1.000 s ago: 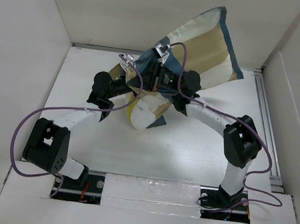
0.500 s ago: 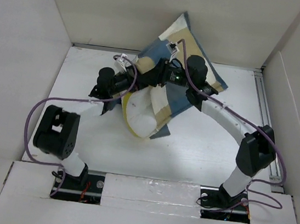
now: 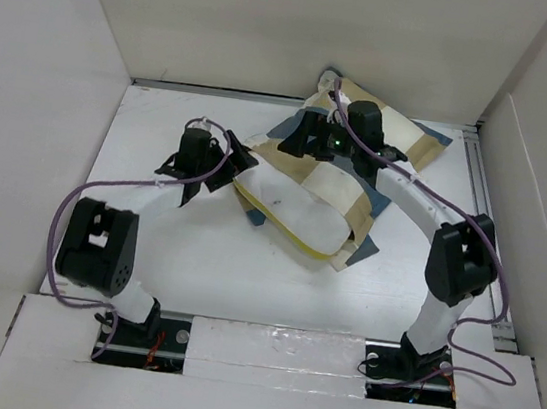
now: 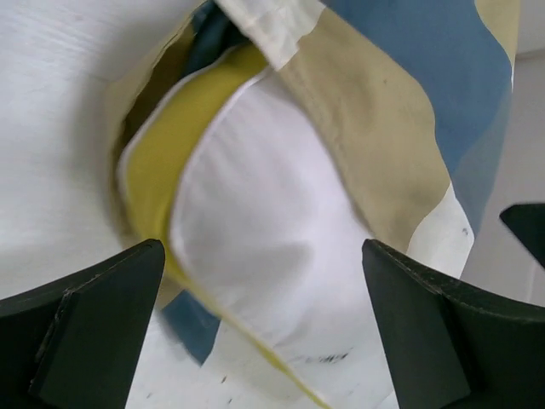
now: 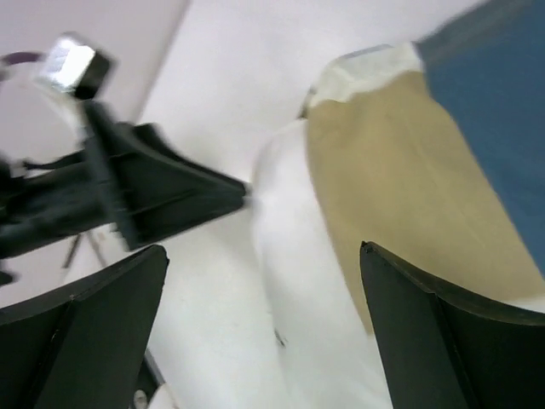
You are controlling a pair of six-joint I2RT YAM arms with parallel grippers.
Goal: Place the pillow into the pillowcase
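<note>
The pillow (image 3: 298,210), white with a yellow piped edge, lies on the table with its near half sticking out of the pillowcase (image 3: 407,147), whose blue, tan and cream checks cover its far end. My left gripper (image 3: 236,164) hovers open at the pillow's left corner. My right gripper (image 3: 290,138) hangs open over the case's mouth. The left wrist view shows the pillow (image 4: 272,230) emerging from the pillowcase (image 4: 409,85) beyond the open left gripper (image 4: 264,341). In the right wrist view the open right gripper (image 5: 264,341) frames the pillow (image 5: 294,247), the pillowcase (image 5: 400,187) and the left gripper (image 5: 162,192).
White walls (image 3: 51,54) enclose the table on the left, back and right. A metal rail (image 3: 488,223) runs along the right edge. Purple cables (image 3: 104,192) loop off both arms. Bare tabletop (image 3: 244,271) lies in front of the pillow.
Both grippers have opened and let go of the pillowcase. The case and pillow, held up in the air before, have dropped flat onto the table. The left arm has drawn back to the left.
</note>
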